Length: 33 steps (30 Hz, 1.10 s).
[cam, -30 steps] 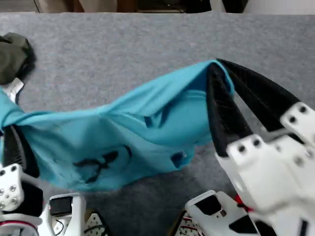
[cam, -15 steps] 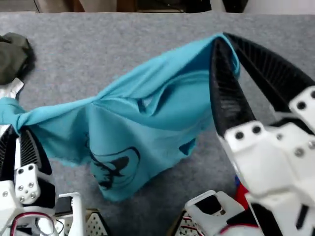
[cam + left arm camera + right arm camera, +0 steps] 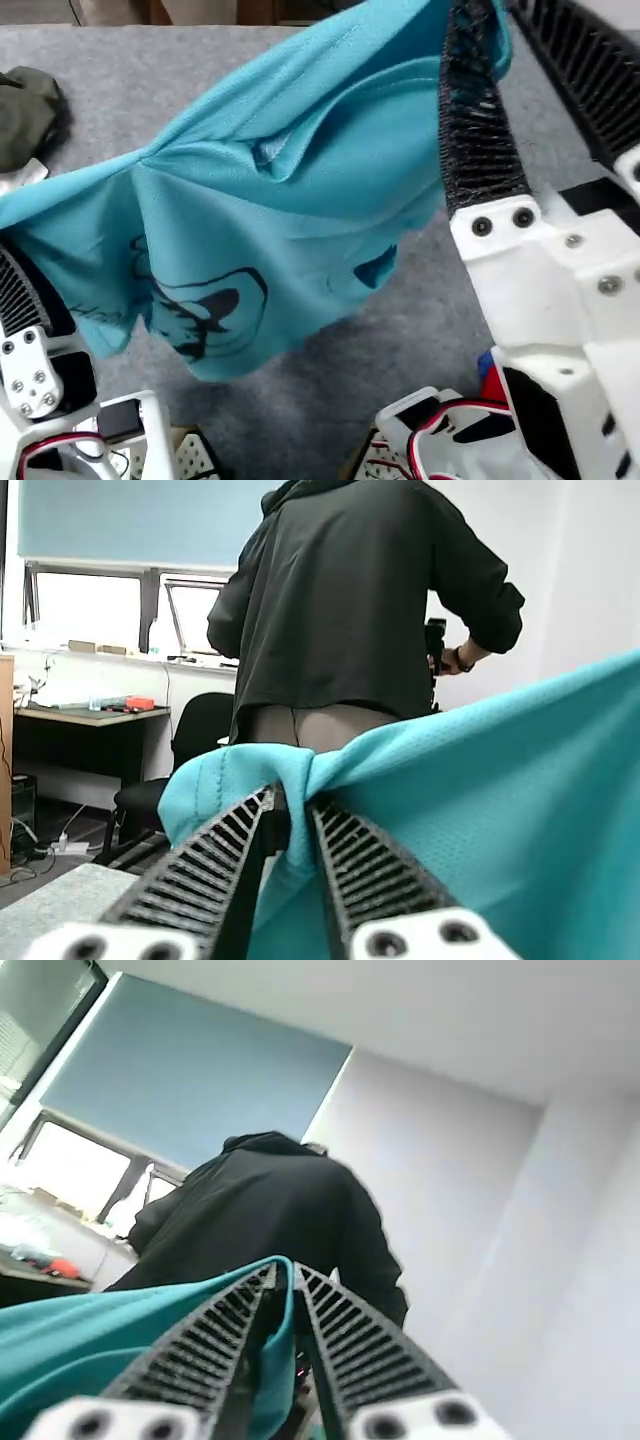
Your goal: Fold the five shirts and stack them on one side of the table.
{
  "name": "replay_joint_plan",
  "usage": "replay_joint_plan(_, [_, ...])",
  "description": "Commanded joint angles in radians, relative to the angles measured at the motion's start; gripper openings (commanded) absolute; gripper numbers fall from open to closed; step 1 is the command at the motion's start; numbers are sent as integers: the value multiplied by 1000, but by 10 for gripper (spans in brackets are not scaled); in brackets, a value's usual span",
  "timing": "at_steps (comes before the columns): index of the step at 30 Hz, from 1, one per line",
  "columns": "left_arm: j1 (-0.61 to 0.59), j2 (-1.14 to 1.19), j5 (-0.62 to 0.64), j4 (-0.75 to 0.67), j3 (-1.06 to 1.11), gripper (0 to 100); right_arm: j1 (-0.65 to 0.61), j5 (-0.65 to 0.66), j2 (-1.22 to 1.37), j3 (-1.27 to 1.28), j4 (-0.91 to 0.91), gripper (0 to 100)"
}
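Progress looks slight, judged by how things lie over the table (image 3: 430, 300). The teal shirt (image 3: 290, 200) hangs in the air above the table, stretched between the two arms and not yet folded. It sags in the middle and its printed front faces down toward the near edge of the table. The left gripper (image 3: 290, 805) is clamped on a bunched corner of the fabric, which wraps round its closed fingertips. The right gripper (image 3: 285, 1272) pinches the opposite end, with the cloth caught tight between its ribbed fingers high above the far side of the table.

A dark olive shirt (image 3: 25, 110) lies crumpled at the table's far left corner (it reads as waiting its turn, not as a finished fold). As far as these views reach, I judge that none of the five is folded and that no stack has been started.

The step in hand seems to be spreading the teal shirt, so that it can be laid flat on the table. After that come its folds, its placing at one side of the table, and then the same for the olive shirt and the others.
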Motion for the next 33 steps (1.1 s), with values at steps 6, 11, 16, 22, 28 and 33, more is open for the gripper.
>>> replay_joint_plan(6, [-12, -7, 6, -21, -3, 20, -2, 95, -5, -47, -57, 4])
replay_joint_plan(11, [-11, -2, 9, -14, -81, 20, -2, 91, -5, -97, -51, 4])
replay_joint_plan(16, [-3, -2, 11, 94, -193, 20, -2, 60, -61, -104, -14, 4])
replay_joint_plan(22, [84, -1, 9, 282, -265, 20, -2, 12, -108, -94, 89, 4])
replay_joint_plan(28, [94, 1, 8, 265, -138, 20, 2, 12, -102, 50, 147, 4])
replay_joint_plan(33, [94, 1, 8, 132, 112, 20, 2, 12, -99, 314, 126, 4])
